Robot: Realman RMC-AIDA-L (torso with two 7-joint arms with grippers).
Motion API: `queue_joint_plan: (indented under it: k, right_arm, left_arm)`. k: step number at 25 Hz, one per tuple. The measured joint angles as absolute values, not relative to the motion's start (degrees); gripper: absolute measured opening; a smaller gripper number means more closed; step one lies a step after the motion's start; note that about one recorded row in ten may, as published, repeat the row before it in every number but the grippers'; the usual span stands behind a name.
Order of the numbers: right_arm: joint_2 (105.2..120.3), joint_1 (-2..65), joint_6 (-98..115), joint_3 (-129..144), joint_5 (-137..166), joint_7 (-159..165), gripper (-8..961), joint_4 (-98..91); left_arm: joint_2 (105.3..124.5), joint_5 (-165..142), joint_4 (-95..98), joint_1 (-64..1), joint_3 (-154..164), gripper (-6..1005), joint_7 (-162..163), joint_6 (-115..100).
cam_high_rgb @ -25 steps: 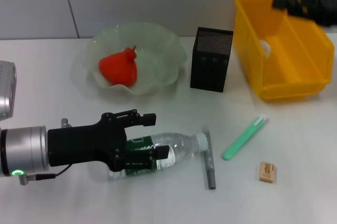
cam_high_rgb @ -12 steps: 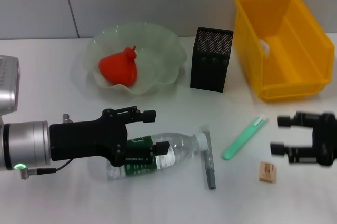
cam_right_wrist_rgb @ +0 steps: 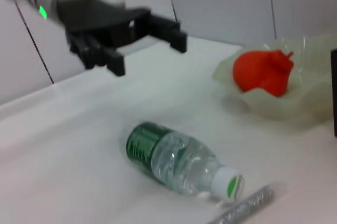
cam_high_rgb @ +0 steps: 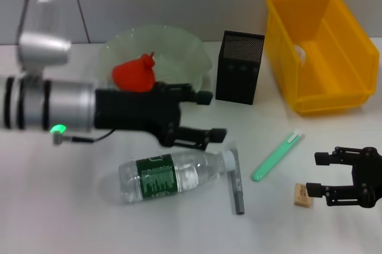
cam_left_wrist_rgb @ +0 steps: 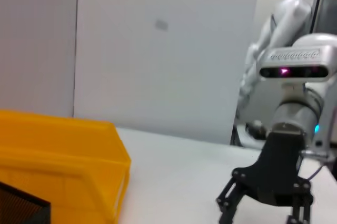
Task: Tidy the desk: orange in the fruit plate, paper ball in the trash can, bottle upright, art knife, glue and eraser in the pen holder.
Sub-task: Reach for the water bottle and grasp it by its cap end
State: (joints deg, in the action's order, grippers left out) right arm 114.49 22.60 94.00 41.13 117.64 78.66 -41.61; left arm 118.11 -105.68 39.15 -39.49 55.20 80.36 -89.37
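Nearest, right gripper (cam_high_rgb: pixel 325 174) hovers low over the table, jaws spread and empty, just beside the eraser (cam_high_rgb: pixel 302 195); left gripper (cam_high_rgb: pixel 206 115), also spread and empty, hangs above the bottle (cam_high_rgb: pixel 173 174), which lies on its side. Step in hand looks like the bottle pickup: next move needs the left jaws astride the bottle, then a turn to stand it upright. Farther back, orange (cam_high_rgb: pixel 135 76) in fruit plate (cam_high_rgb: pixel 188 53); only the right wrist view shows the bottle cap's green mark.

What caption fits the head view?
Left gripper open above the lying bottle; right gripper open beside the eraser.
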Motion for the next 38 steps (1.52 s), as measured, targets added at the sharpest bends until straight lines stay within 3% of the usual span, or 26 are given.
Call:
queue_joint_plan:
  k: [5,13,38]
  right_arm:
    - [114.27,22.7,93.5,41.1,118.1,79.1,795,-41.6]
    - [114.03,22.8,93.5,41.1,118.2,79.3,795,-41.7]
    - [114.51,22.9,93.1,41.4,118.3,79.4,795,-41.5]
  left_arm:
    - [118.46,-115.4,42.9,-46.6,57.5,843,93.5,-85.2]
    - [118.71,-123.2,46.1,-50.0,70.4,842,106.6,-77.2]
    - [119.18,-124.4,44.4,-50.3,88.5,842,111.6,-65.0]
